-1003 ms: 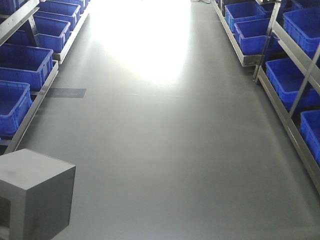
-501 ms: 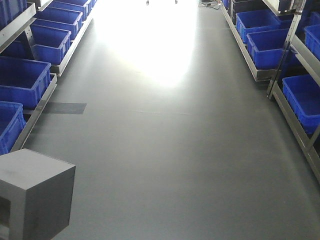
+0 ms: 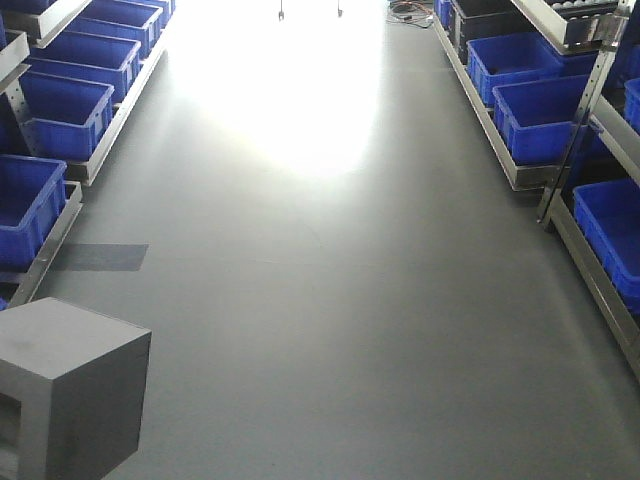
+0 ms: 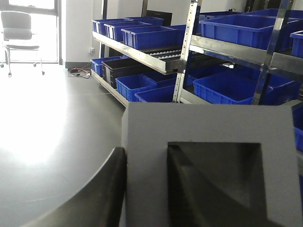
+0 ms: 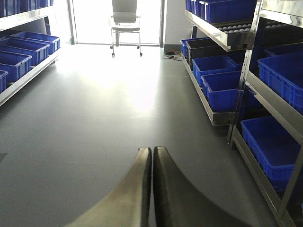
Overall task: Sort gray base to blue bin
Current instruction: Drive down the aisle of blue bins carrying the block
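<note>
Two fingers (image 4: 102, 194) of the left gripper (image 4: 146, 156) pinch one wall of the gray base (image 4: 203, 123), one seemingly inside its recess, one outside. Beyond the base, blue bins (image 4: 218, 90) sit on racks (image 4: 189, 52). Right gripper (image 5: 151, 153), fingers pressed together, hangs above the floor (image 5: 94, 109).

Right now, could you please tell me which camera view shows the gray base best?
The left wrist view: the gray base looms close, recess facing the camera, the left gripper clamping one wall. The front view has the gray base at lower left, recess barely visible; the right wrist view misses it.
</note>
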